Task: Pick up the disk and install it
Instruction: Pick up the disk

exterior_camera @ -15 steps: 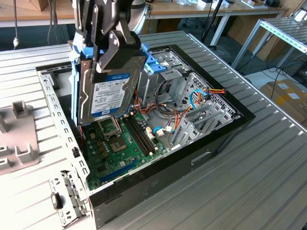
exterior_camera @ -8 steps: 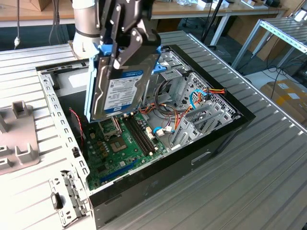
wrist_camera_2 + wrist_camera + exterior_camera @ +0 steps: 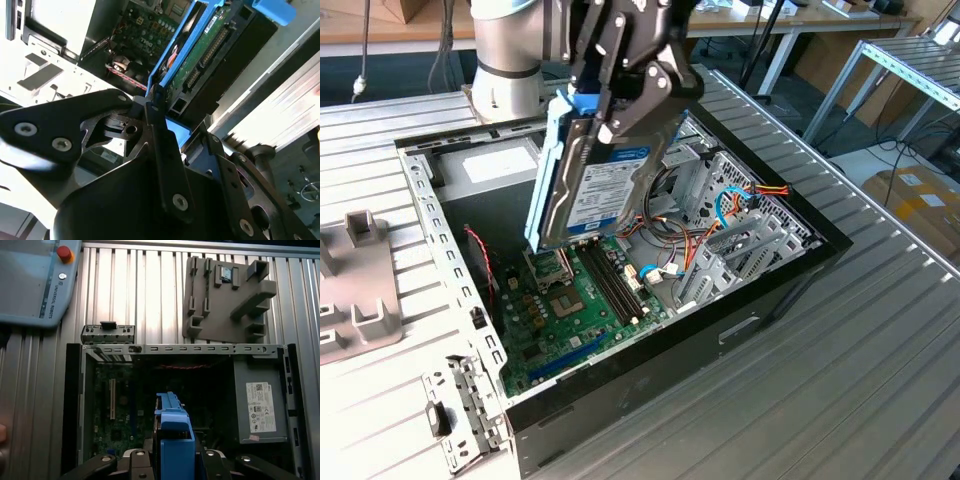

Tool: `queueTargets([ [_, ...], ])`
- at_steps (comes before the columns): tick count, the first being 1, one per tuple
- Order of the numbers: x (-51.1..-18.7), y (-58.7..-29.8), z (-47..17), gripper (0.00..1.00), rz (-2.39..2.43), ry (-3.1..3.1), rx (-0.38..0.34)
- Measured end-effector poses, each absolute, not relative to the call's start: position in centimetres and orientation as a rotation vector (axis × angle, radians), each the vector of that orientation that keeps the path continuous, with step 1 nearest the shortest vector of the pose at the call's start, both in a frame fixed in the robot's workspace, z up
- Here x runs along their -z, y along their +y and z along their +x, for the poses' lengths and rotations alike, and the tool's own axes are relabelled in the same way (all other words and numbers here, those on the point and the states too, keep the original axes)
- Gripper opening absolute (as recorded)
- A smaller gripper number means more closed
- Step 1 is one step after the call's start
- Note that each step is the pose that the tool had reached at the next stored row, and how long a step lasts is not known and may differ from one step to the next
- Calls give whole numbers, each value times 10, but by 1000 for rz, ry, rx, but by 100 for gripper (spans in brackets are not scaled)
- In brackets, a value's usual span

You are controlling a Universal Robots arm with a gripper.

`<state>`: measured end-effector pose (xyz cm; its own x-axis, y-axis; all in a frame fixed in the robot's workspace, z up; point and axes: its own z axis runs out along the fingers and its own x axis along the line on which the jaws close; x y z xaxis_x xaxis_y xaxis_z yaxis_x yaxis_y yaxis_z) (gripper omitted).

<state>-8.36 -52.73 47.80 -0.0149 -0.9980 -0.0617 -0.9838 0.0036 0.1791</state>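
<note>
The disk (image 3: 598, 190), a dark drive with a white label and bright blue rails, hangs on edge and tilted above the open computer case (image 3: 780, 275). My gripper (image 3: 616, 108) is shut on the disk's upper end, black fingers (image 3: 650, 95) pressing both faces. The disk's lower end hovers over the green motherboard (image 3: 565, 305), apart from it. In the second wrist view the disk (image 3: 200, 50) shows its green circuit side between the fingers (image 3: 156, 117). In the first wrist view the blue rail (image 3: 172, 432) rises from the gripper (image 3: 172, 462) over the case interior.
A silver drive cage (image 3: 740, 235) with coloured cables fills the case on the exterior view's right. A grey labelled box (image 3: 260, 407) sits in one case corner. On the ribbed table lie a grey plastic fixture (image 3: 230, 287), a small metal bracket (image 3: 107, 333) and a pendant (image 3: 35, 280).
</note>
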Motion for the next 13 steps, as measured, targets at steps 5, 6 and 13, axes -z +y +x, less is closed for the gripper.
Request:
queueTargets([
  [5,-478,-536,-68,37,2139,-2159,274],
  [6,-478,-538,-63,37,2137,-2157,278],
  [13,-478,-548,-44,37,2131,-2153,287],
])
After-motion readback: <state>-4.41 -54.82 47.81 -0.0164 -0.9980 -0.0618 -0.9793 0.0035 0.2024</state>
